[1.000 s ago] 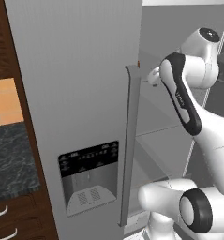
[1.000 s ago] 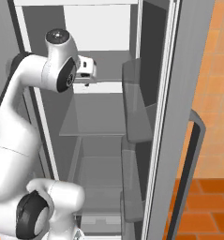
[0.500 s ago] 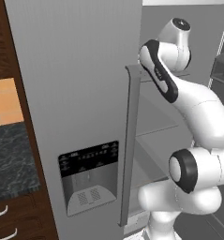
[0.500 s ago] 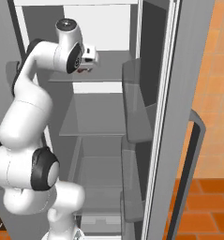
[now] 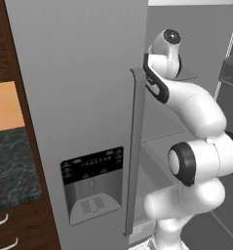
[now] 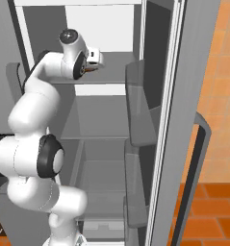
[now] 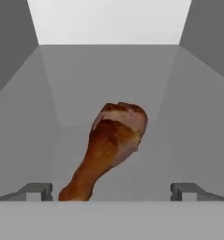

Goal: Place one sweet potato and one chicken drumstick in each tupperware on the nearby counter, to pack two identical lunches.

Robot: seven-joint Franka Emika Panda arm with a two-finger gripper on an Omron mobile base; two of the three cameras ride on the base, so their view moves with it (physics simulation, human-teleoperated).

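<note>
Lying on the fridge shelf [image 7: 108, 84] — a chicken drumstick [image 7: 108, 147] — between the claw's [image 7: 111, 190] spread-apart fingertips.

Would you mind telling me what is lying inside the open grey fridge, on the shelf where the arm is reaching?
One reddish-brown chicken drumstick lies on the grey fridge shelf, between the open claw's tips. Its thin bone end is cut off at the picture's bottom.

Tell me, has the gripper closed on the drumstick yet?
No, the gripper is wide open, its tips apart on either side of the drumstick lying on the shelf.
</note>
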